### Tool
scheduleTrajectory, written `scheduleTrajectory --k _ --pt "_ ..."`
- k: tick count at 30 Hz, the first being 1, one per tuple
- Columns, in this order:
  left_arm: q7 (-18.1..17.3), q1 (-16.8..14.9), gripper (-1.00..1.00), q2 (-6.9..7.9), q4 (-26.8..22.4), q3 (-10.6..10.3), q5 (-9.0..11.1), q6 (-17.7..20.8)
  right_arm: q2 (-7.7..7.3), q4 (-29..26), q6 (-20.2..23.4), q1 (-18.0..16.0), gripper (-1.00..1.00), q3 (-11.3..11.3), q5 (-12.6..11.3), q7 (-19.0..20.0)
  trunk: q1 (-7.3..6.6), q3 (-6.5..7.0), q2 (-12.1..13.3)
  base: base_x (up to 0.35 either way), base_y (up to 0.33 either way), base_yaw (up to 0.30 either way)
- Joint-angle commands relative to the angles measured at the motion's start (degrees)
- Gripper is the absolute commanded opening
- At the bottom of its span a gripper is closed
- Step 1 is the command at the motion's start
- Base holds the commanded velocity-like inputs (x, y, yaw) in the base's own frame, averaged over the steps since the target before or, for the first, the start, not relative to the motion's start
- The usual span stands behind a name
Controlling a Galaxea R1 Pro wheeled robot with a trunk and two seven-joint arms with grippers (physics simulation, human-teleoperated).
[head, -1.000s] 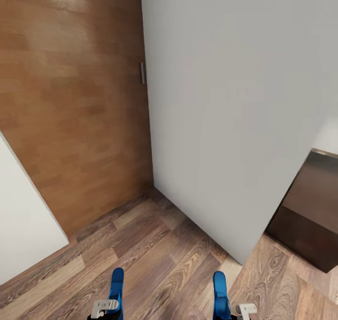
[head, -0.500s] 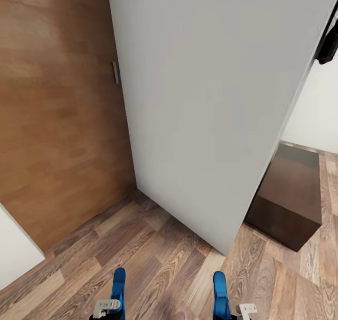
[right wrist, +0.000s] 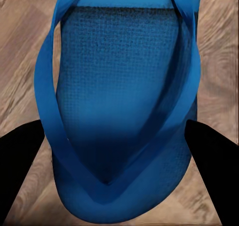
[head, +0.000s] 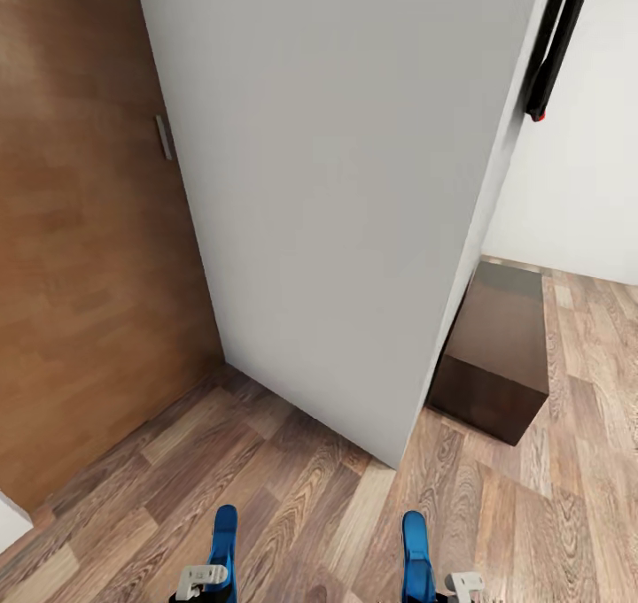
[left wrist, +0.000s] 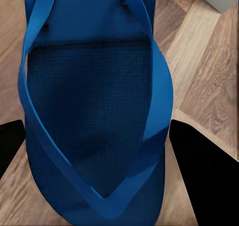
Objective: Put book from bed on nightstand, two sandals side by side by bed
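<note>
Wood-plank floor (head: 292, 497) lies beneath each claw's clamped blue sandal (left wrist: 94, 111).

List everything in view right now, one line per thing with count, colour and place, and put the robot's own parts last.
sandals: 2, bright blue; one between the left gripper's fingers, one between the right gripper's, both held above the floor.
wall panel: 1, pale grey; straight ahead, its near corner meeting the floor.
wooden door: 1, brown; to the left of the panel, with a small grey fitting at its edge.
cabinet: 1, dark brown, glossy top; on the floor behind the panel's right edge.
black object: 1, black with a red tip; high up at the right, too cut off to identify.
floor: light-brown wood planks.
left gripper: 1, shut on a sandal.
right gripper: 1, shut on a sandal.
</note>
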Motion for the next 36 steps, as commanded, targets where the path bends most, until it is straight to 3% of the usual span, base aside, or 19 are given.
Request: scheduleTrajectory --k 1,36 --pt "-0.09 -0.04 -1.0 0.06 0.03 -0.23 0.43 -0.16 0.04 0.25 -0.3 -0.1 -1.0 0.48 -0.6 0.4 -0.01 -0.05 -0.02 0.0 0.0 -0.281" --pt "-0.07 -0.05 -1.0 0.04 0.08 -0.28 0.41 -0.16 0.04 0.25 -0.3 -0.1 -1.0 0.48 -0.6 0.38 -0.01 -0.05 -0.02 0.0 0.0 -0.281"
